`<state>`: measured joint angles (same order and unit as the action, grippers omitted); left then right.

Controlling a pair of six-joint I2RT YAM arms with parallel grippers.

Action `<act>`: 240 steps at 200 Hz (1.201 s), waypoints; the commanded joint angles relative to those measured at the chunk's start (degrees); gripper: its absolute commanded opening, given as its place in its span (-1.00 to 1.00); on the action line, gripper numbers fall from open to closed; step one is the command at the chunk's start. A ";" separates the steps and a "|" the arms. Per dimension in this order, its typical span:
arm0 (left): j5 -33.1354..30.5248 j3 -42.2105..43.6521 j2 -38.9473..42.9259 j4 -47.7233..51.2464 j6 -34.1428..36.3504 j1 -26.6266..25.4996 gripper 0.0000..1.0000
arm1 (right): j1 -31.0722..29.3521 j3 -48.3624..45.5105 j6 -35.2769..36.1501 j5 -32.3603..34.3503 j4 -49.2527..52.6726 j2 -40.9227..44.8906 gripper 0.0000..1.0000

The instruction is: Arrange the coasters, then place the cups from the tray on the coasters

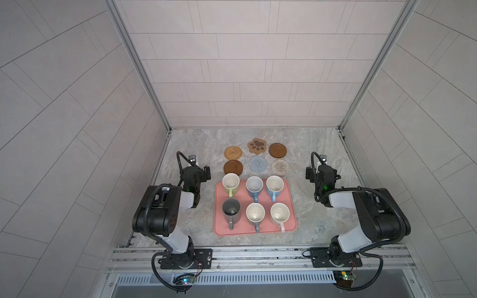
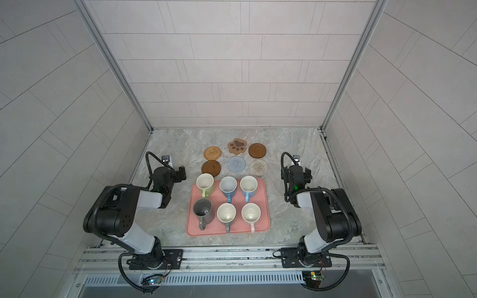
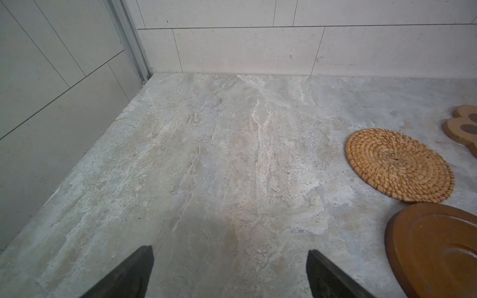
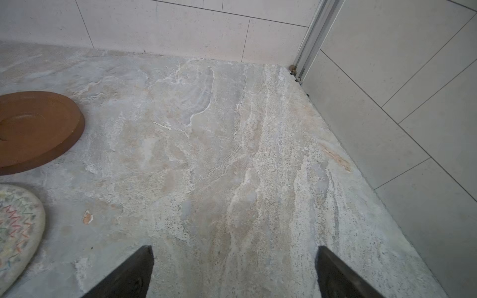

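On the bench (image 1: 309, 206) the tray (image 1: 242, 198) sits near with six cups (image 1: 254, 185) upright, the coasters (image 1: 258, 164) in two rows just beyond, and the left claw (image 3: 229, 255) and right claw (image 4: 235, 250) hang spread and empty, so I'd fill the far row first.

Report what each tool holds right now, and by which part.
Nothing is held. The left tool and the right tool both stand open over the tabletop, with nothing between their fingers.
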<state>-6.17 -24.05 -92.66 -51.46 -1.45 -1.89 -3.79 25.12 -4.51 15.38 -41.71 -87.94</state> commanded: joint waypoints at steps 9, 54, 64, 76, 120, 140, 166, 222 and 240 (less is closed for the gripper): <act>0.20 0.40 1.32 -0.18 0.82 0.34 1.00 | 0.19 -0.51 0.47 -0.14 0.04 1.45 0.99; 0.11 0.36 1.26 -0.19 0.78 0.33 1.00 | 0.23 -0.52 0.48 -0.15 0.04 1.46 0.99; 0.13 0.32 1.28 -0.16 0.79 0.37 1.00 | 0.19 -0.49 0.44 -0.12 0.10 1.38 0.99; 0.11 0.36 1.25 -0.17 0.79 0.32 1.00 | 0.19 -0.37 0.44 -0.24 0.12 1.28 0.99; 0.11 0.24 1.10 -0.04 0.82 0.35 1.00 | 0.28 -0.33 0.29 -0.32 0.20 1.15 0.99; 0.11 0.15 0.90 0.09 0.72 0.32 1.00 | 0.24 -0.27 0.29 -0.29 0.23 1.19 0.99; 0.11 0.01 0.82 0.30 0.65 0.36 1.00 | 0.28 -0.30 0.29 -0.35 0.30 1.11 0.99; 0.02 0.22 4.79 2.80 0.72 0.29 1.00 | -0.21 0.81 3.36 -0.19 2.45 3.83 0.99; -2.51 -7.94 14.19 27.23 -2.89 0.22 1.00 | -0.78 9.08 0.96 0.42 24.11 11.34 0.99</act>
<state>-6.33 -24.34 -88.62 -45.76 -1.69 -1.89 -3.92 26.04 -3.18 15.29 -37.21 -85.19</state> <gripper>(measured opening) 0.999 0.996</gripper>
